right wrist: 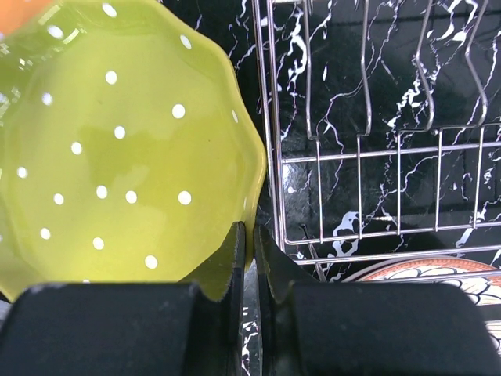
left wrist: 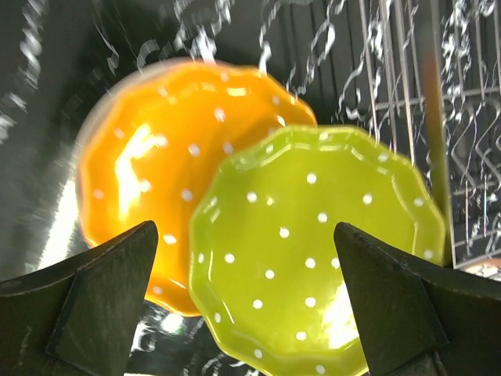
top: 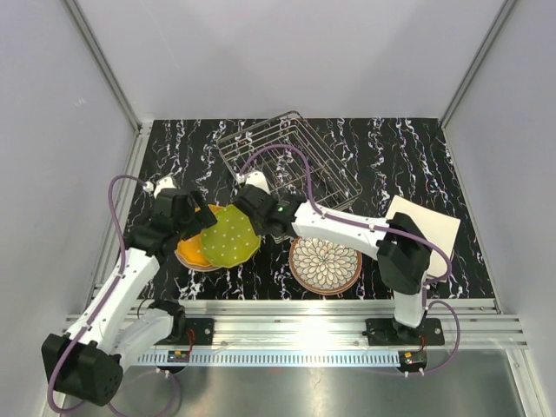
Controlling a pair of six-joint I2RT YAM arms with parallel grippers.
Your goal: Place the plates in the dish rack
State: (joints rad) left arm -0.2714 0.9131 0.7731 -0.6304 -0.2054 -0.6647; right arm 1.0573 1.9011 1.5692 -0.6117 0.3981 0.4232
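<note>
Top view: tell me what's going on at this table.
The right pincer is shut on the rim of the lime-green plate, which overlaps the orange plate beside the dish rack. The left pincer hovers open above both plates. No plate is in the rack yet; the petal-patterned plate and a cream plate lie on the table.

Table (top: pixel 391 148) bears dish rack (top: pixel 291 161), orange-topped stack (top: pixel 189 252), petal plate (top: pixel 325 264), cream plate (top: pixel 430 228).
</note>
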